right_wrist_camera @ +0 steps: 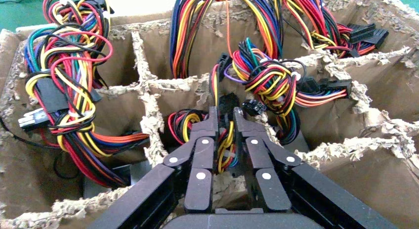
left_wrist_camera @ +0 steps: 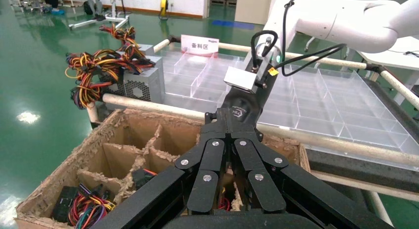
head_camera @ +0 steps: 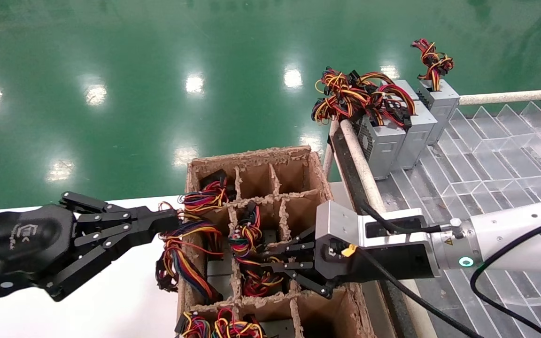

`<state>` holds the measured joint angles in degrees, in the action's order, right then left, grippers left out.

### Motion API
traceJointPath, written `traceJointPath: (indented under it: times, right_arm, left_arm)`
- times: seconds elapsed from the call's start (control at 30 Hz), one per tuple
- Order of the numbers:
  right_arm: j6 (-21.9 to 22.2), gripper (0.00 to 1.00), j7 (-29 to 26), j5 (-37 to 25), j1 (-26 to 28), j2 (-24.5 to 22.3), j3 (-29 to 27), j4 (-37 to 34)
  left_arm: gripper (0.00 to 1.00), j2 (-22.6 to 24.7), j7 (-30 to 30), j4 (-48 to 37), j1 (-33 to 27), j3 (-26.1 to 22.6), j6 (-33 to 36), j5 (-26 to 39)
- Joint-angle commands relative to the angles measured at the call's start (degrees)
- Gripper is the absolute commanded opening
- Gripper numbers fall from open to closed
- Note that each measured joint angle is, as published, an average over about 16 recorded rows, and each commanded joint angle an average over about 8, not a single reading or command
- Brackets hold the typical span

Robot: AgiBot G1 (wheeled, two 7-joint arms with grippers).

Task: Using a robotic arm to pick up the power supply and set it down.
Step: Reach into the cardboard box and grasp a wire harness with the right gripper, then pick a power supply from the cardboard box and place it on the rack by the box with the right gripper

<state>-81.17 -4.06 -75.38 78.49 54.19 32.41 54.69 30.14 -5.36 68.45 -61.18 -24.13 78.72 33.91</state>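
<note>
Green floor surrounds my cardboard divider box [head_camera: 320, 176]. My right gripper [head_camera: 270, 262] reaches into its middle cell, fingers [right_wrist_camera: 216, 121] closing on the power supply [head_camera: 251, 260] wire bundle. Left gripper [head_camera: 169, 224] hovers closed beside the box.

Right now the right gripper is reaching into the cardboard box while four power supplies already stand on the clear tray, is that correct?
Not quite: three power supplies, not four, stand on the clear tray, as the head view shows. The right gripper is indeed reaching into the cardboard box.

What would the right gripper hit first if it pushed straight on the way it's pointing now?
Most likely the wire bundle in the carton cell right ahead: the right gripper has its nearly closed tips at those red, yellow and black wires. The power supply body underneath is hidden, so depth is uncertain.
</note>
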Motion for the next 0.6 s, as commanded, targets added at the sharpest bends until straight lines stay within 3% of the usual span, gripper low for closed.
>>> traceJointPath:
  times: [0.03,0.6]
  right_arm:
    - [0.0,0.00,-0.5,-0.2,0.0,-0.2,0.1,0.7]
    - [0.4,0.00,-3.1,0.7,0.8,-2.4,-1.1,8.8]
  left_arm:
    - [0.00,0.0,0.0,0.0,0.0,0.0,0.0,0.0]
    - [0.00,0.0,0.0,0.0,0.0,0.0,0.0,0.0]
